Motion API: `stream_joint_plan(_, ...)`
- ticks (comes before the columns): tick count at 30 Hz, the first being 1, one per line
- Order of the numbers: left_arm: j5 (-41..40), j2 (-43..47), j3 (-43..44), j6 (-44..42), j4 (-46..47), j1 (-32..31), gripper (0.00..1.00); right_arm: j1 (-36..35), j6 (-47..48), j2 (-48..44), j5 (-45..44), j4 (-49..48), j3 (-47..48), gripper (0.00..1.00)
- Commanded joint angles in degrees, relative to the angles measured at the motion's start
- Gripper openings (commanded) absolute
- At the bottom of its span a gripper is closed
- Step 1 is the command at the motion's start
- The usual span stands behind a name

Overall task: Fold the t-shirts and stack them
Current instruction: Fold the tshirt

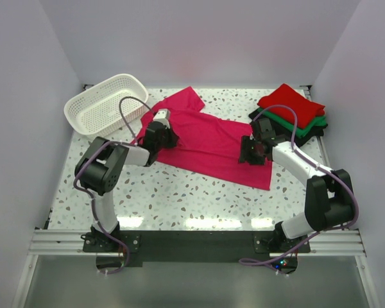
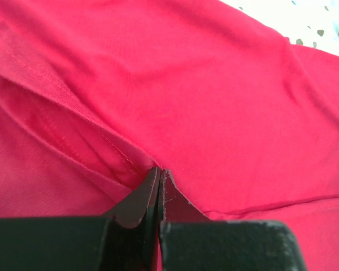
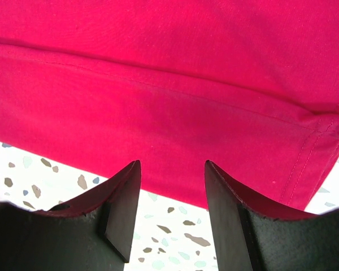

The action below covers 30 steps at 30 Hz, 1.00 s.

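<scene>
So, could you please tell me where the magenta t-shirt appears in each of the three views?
Top external: the magenta t-shirt lies spread mid-frame on the speckled tabletop.
Left wrist: the magenta t-shirt fills nearly the whole frame.
Right wrist: the magenta t-shirt covers the upper part, hem lowest.
Shared landmark: the speckled tabletop, top right in left wrist, below the hem in right wrist.

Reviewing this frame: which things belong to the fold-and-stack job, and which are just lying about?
Part of the job:
- pink shirt, spread out, pinched by the left gripper; the right gripper is open at its hem
- red shirt, green shirt and black shirt, folded in a stack at far right

Lying about:
- basket, far left
</scene>
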<state>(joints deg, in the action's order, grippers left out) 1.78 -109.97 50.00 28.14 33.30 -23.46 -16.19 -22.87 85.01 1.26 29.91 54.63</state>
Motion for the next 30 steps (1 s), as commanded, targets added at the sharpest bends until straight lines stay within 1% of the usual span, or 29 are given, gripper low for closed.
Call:
stream_joint_plan(1, 1.1, -1.1, 3.5, -1.9, 1.8, -1.0, 0.0, -0.3, 0.8, -0.5, 0.9, -1.1, -0.1, 0.53)
stream_joint_plan(18, 3.5, -6.6, 11.4, -1.7, 1.1, -3.7, 0.0, -0.3, 1.2, 0.5, 0.3, -0.6, 0.0, 0.53)
stream_joint_plan(26, 5.6, -9.6, 15.5, -0.7, -1.0, -4.1, 0.0, -0.3, 1.2, 1.5, 0.0, -0.5, 0.3, 0.53)
stream_joint_plan(27, 5.9, -10.0, 15.7, -0.5, -1.0, -4.1, 0.03, -0.3, 1.1, 1.6, -0.1, -0.6, 0.4, 0.53)
stream_joint_plan(28, 6.2, -10.1, 15.8, -0.1, -0.8, -4.2, 0.19, -0.3, 1.1, 1.6, -0.1, -0.6, 0.6, 0.53)
stream_joint_plan(30, 6.7, -9.6, 15.9, 0.4, -0.6, -4.3, 0.36, -0.3, 0.9, 1.8, -0.1, -0.6, 1.0, 0.53)
